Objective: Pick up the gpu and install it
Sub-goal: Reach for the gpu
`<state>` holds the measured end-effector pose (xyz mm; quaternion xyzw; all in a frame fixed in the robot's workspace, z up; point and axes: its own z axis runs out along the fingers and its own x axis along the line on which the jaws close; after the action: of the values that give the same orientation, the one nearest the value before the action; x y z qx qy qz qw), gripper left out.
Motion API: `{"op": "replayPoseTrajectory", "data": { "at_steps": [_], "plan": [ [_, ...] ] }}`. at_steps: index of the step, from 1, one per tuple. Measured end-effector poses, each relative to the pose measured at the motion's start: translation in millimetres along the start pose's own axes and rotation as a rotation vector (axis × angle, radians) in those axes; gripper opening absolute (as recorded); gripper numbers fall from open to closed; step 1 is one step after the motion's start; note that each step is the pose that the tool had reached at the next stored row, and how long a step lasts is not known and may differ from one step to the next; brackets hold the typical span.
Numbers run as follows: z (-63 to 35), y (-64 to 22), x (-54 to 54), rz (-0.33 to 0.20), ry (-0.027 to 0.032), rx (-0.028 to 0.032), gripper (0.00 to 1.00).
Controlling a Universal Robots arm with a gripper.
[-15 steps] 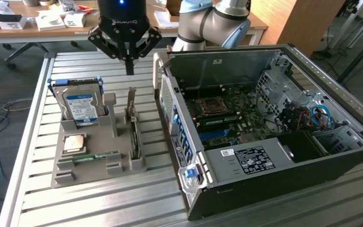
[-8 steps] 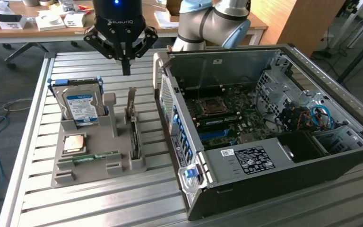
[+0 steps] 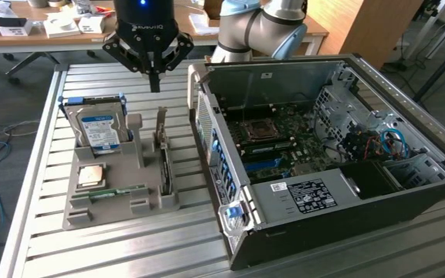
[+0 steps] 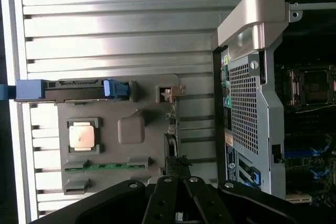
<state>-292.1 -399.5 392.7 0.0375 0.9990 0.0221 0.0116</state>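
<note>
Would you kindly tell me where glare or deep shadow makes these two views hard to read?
Wrist view: the slatted table glares almost white across several slats, and the inside of the computer case sinks into shadow. Exterior view: light is even, the motherboard is well lit, the gpu stands edge-on without glare.

Shiny ribbed metal table (image 3: 130, 249); matt grey plastic tray (image 3: 76, 217)

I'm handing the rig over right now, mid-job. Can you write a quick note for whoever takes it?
Gripper: shut, empty, hanging in the air over the table near the gray tray.
Gpu: standing on edge in the tray, beside the open computer case, untouched.
Done: nothing that shows.
Left: gpu not yet picked up, not yet installed in the case.
</note>
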Motion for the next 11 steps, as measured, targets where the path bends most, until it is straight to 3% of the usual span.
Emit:
{"op": "replayPoseTrajectory", "data": {
  "at_steps": [11],
  "plan": [
    [-0.6,-14.3,-0.9,0.0,0.0001,0.0001,0.11]
  ]
}}
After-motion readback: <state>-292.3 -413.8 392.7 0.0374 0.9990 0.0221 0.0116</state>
